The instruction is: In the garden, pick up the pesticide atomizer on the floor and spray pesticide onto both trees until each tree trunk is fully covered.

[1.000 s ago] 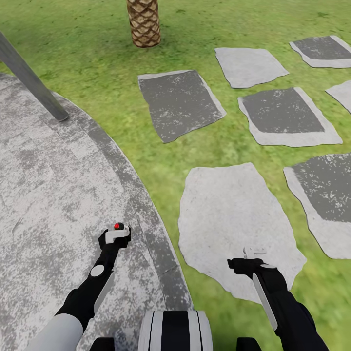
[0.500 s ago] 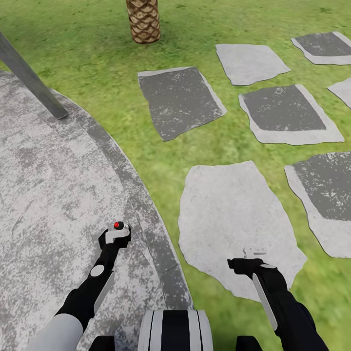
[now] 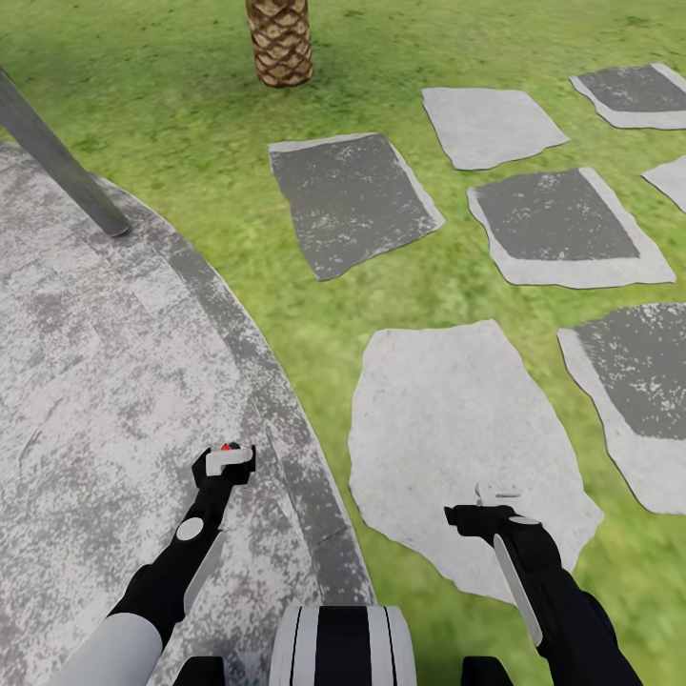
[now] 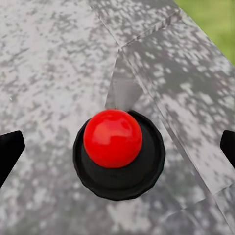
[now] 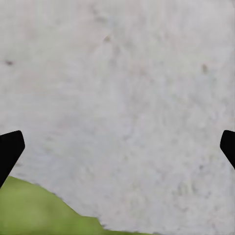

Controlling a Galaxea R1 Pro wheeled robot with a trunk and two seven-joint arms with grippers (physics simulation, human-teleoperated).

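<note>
The pesticide atomizer and one tree's trunk are in view. My left gripper [image 3: 226, 460] hangs open over the grey mottled patio [image 3: 95, 381]; in the left wrist view [image 4: 117, 147] its black fingertips stand far apart at the picture's edges. Under it the atomizer, a red ball on a round black base [image 4: 113, 138], sits on the patio. My right gripper [image 3: 497, 493] is open over a pale stepping stone [image 3: 448, 429]; the right wrist view [image 5: 117, 147] looks down on that stone's edge and the grass. The green grass floor [image 3: 314, 314] lies between patio and stones.
Several flat grey stepping stones [image 3: 353, 200] lie in the grass ahead and to the right. A palm-like tree's scaly brown trunk [image 3: 280, 43] stands at the far middle. A slanted grey pole [image 3: 62, 162] meets the patio at the left.
The whole picture has shifted slightly, so the camera moved. The atomizer has slid almost wholly behind my left gripper in the head view. Both arms keep their pose.
</note>
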